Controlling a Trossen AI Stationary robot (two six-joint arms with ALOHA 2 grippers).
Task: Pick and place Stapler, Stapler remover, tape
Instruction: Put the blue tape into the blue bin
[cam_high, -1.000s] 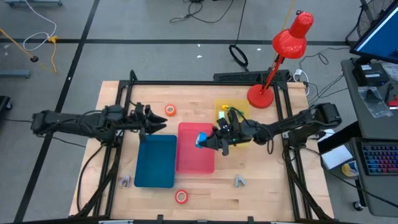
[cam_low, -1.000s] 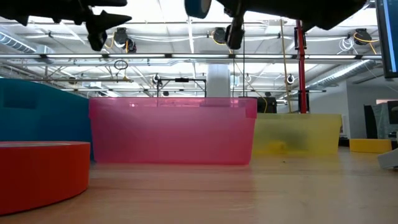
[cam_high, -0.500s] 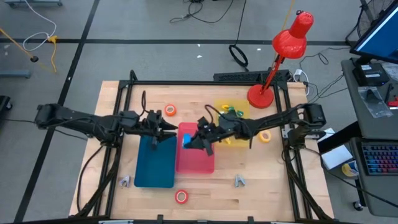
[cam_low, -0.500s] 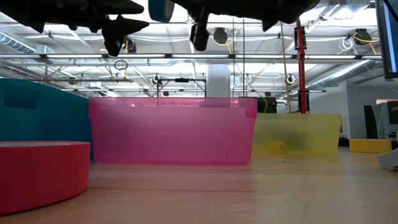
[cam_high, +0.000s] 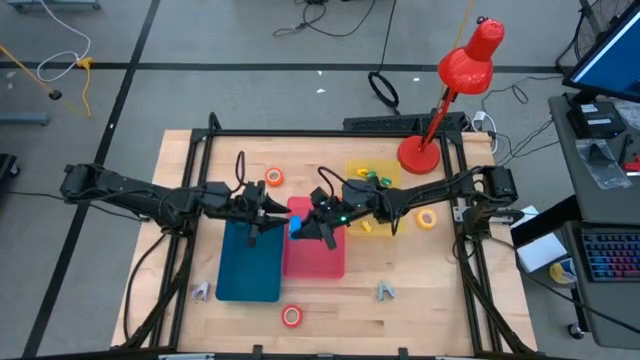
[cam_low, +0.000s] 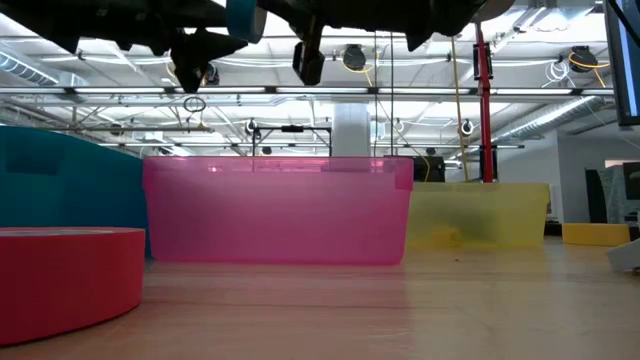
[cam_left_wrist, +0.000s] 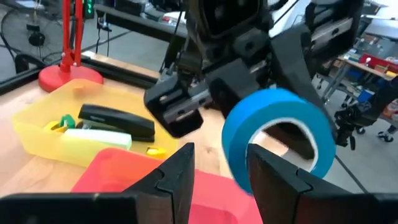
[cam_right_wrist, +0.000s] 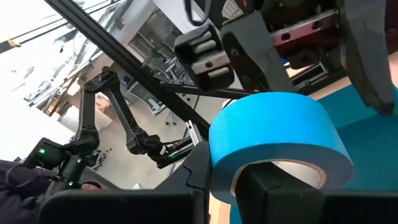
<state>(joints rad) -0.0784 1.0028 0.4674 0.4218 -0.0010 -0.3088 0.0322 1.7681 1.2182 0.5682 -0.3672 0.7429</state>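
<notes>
The blue tape roll (cam_high: 296, 226) is clamped through its ring by the right gripper (cam_high: 303, 227) and held in the air at the centre of the high view, above the seam between the pink bin (cam_high: 315, 256) and the blue bin (cam_high: 250, 262). The left gripper (cam_high: 272, 209), partly open and empty, is faced toward it, probably for a handover. 3 other rolls are left on the surface (cam_high: 420, 300).

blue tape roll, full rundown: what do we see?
The blue tape roll is a wide ring of matte blue tape with a pale core. It is off the table, clamped in the right gripper, one finger through its hole. It hangs above the pink bin at its edge nearest the blue bin, with the left gripper facing it close by.
</notes>
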